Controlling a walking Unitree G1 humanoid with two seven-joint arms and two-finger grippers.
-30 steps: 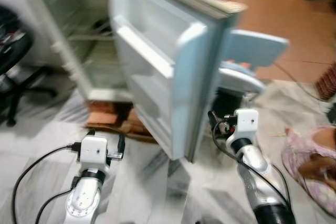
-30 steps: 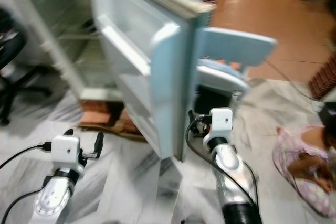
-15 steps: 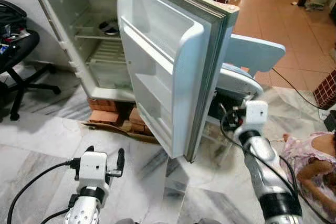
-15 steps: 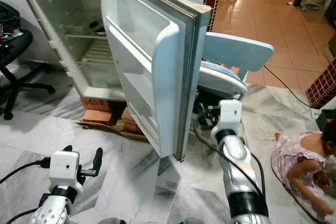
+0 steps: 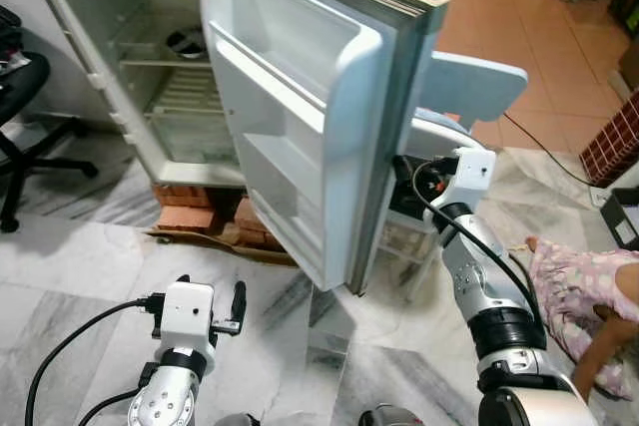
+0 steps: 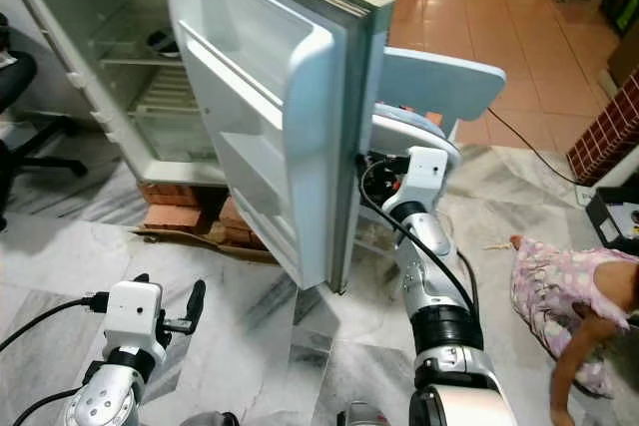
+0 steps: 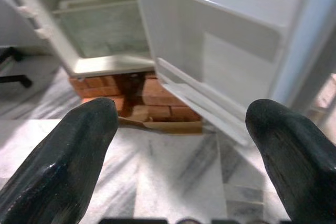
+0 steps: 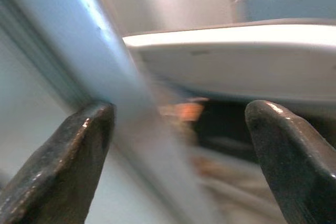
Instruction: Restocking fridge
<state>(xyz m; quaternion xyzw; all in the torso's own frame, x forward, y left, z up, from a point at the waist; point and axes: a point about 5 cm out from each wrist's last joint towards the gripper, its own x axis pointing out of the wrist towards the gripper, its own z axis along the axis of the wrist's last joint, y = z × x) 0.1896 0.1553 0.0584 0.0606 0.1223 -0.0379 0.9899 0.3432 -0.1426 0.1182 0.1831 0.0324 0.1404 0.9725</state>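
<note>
White fridge door (image 5: 300, 117) (ajar) meets spread right claw (image 8: 173, 145); left claw (image 7: 178, 129) gapes.

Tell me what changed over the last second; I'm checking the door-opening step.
The right gripper moved sideways from beside the fridge door to its outer edge, jaws open astride it, nothing clamped. The left gripper stayed low and open, the door stayed open, and the person stayed on the floor.
</note>
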